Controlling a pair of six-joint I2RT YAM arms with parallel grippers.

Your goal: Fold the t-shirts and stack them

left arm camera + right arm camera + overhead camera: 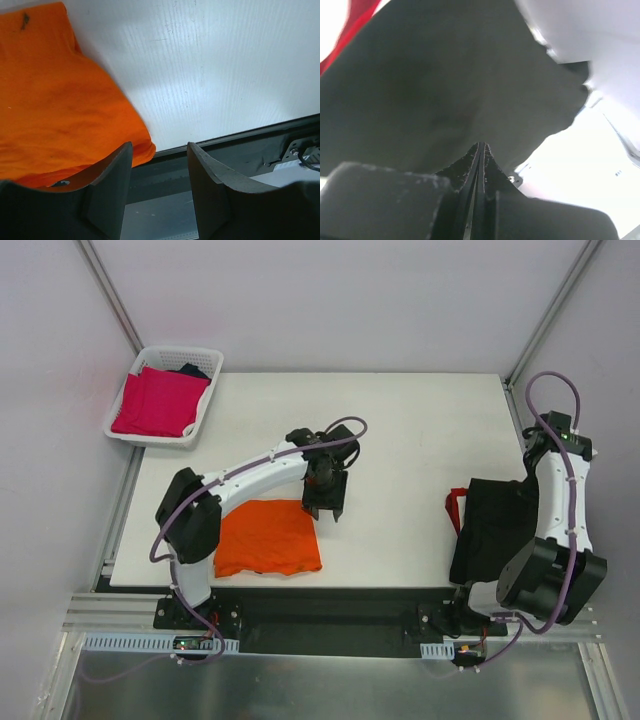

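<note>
The orange t-shirt (266, 537) (55, 100) lies folded flat near the table's front left. My left gripper (326, 508) (160, 145) hovers just past its right edge, open, with nothing between the fingers. A black t-shirt (492, 525) (445, 85) lies crumpled over a red cloth at the table's front right, reaching the front edge. My right gripper (480, 146) is shut, its tips pinching the edge of this black cloth. In the top view the right arm hides that gripper. A magenta-pink t-shirt (158, 402) lies in the basket with a black one (195, 371) behind it.
The white lattice basket (205, 412) stands off the table's back left corner. The white table (420, 430) ends at a dark front rail (240, 145) close under the left gripper. Grey walls close in on both sides.
</note>
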